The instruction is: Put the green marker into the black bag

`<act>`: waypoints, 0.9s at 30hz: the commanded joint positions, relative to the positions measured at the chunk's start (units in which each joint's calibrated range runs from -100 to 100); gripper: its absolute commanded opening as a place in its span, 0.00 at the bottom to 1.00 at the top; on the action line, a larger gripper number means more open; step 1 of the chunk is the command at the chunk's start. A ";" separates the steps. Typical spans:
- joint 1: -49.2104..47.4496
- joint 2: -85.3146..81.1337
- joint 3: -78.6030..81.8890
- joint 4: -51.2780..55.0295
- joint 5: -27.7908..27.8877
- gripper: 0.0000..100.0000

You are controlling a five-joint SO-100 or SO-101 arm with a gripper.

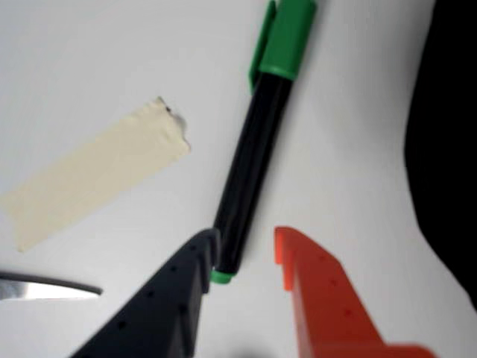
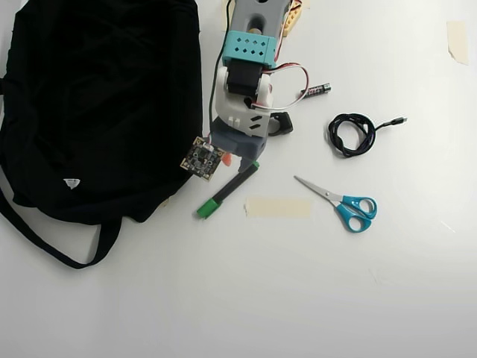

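Note:
The green marker point(image 1: 250, 156) lies flat on the white table, its green cap point(image 1: 285, 37) pointing away from me in the wrist view. My gripper point(image 1: 246, 239) is open and hovers above the marker's small green end. The black finger point(image 1: 171, 298) lines up with that end in the wrist view, and the orange finger point(image 1: 317, 298) stands apart on the other side. From overhead the marker point(image 2: 227, 190) lies diagonally just right of the black bag point(image 2: 97, 104), with the gripper point(image 2: 240, 161) over its upper end. The bag's edge point(image 1: 447, 149) shows dark at the right of the wrist view.
A strip of beige tape point(image 2: 277, 207) lies right of the marker, and blue-handled scissors point(image 2: 339, 203) beyond it. A coiled black cable point(image 2: 352, 134) and a small battery point(image 2: 317, 90) sit right of the arm. The bag's strap point(image 2: 67, 250) loops toward the lower left.

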 commanded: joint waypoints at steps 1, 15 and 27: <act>-0.08 0.53 -4.07 0.15 -0.14 0.10; -0.16 7.59 -15.21 9.19 0.33 0.10; -0.53 10.49 -15.30 8.93 0.01 0.10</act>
